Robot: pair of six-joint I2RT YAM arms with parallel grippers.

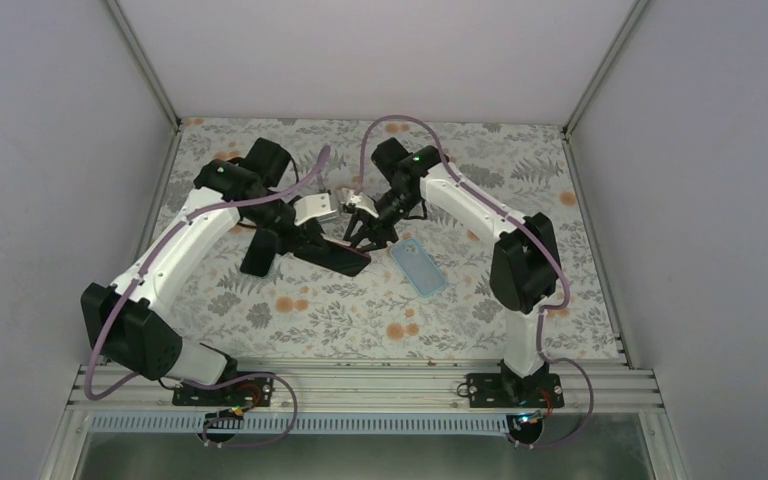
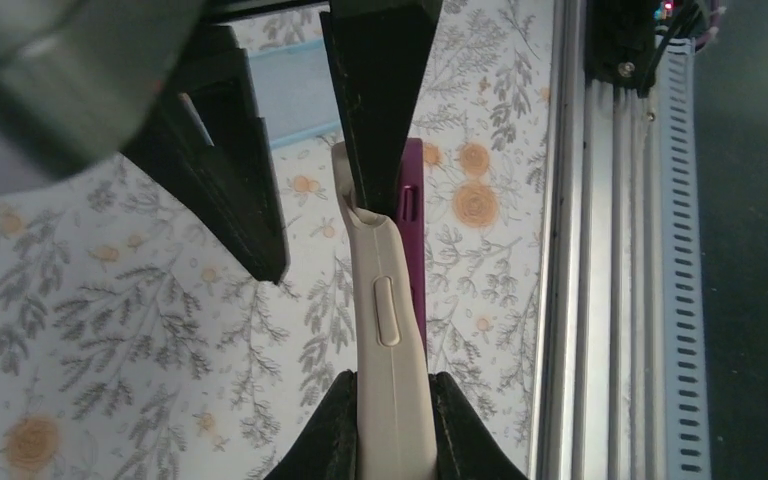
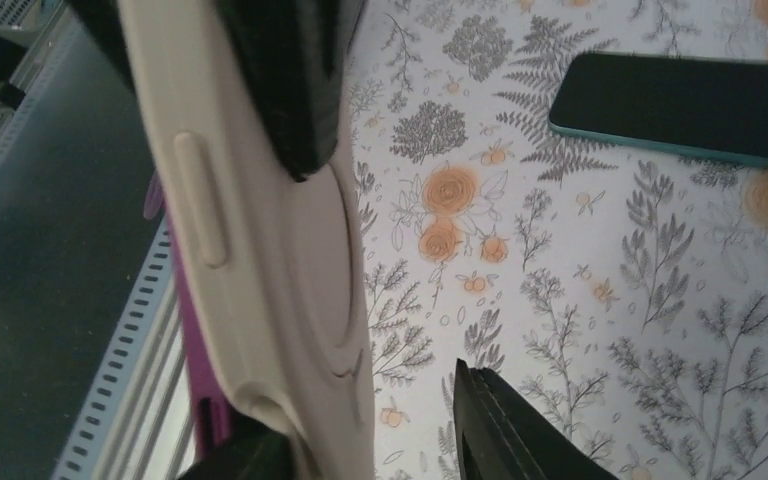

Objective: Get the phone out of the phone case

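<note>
The phone is magenta and sits in a cream case, held edge-up above the table. My left gripper is shut on the cased phone's lower end, a finger on each face. My right gripper stands open at the other end. One finger presses at the case's top corner where the cream rim has lifted off the phone. The other finger hangs free beside the case's back. From above, the two grippers meet mid-table over the dark phone.
A second, teal-edged phone lies flat on the floral tablecloth just left of the grippers, also seen in the right wrist view. An aluminium rail runs along the table's near edge.
</note>
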